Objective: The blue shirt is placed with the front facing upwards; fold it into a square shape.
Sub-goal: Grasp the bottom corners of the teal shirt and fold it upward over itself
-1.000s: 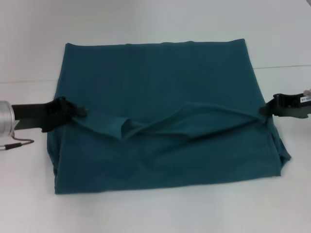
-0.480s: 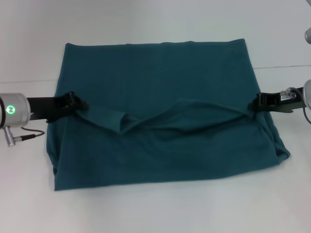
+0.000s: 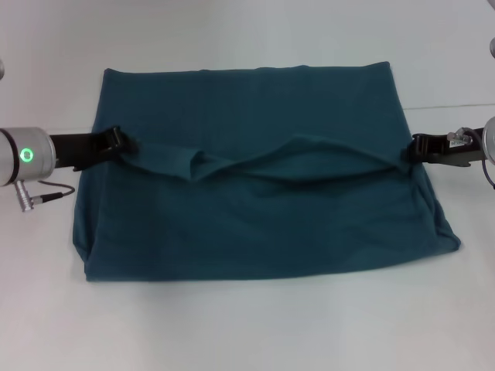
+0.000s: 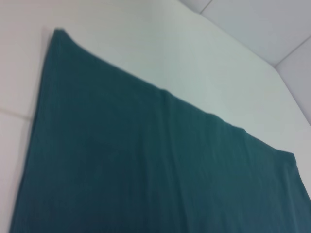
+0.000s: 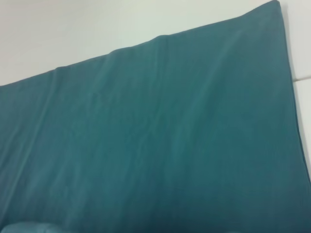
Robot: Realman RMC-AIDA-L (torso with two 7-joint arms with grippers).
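The blue shirt (image 3: 247, 116) lies on the white table as a plain teal rectangle, with no print showing. Its near part is lifted and folded back toward the far edge, and the raised hem sags across the middle. My left gripper (image 3: 124, 148) is shut on the left end of that raised hem. On the right end, my right gripper (image 3: 414, 150) is likewise shut on the hem. Flat teal cloth fills the left wrist view (image 4: 146, 165) and the right wrist view (image 5: 160, 141); neither shows any fingers.
The white table (image 3: 247, 332) surrounds the shirt on all sides. A thin seam line (image 3: 448, 106) crosses the table at the right. A grey cable (image 3: 46, 197) hangs from my left wrist onto the table.
Both grippers have carried the raised hem farther from me, toward the shirt's far edge. More of the folded-over near layer now lies flat.
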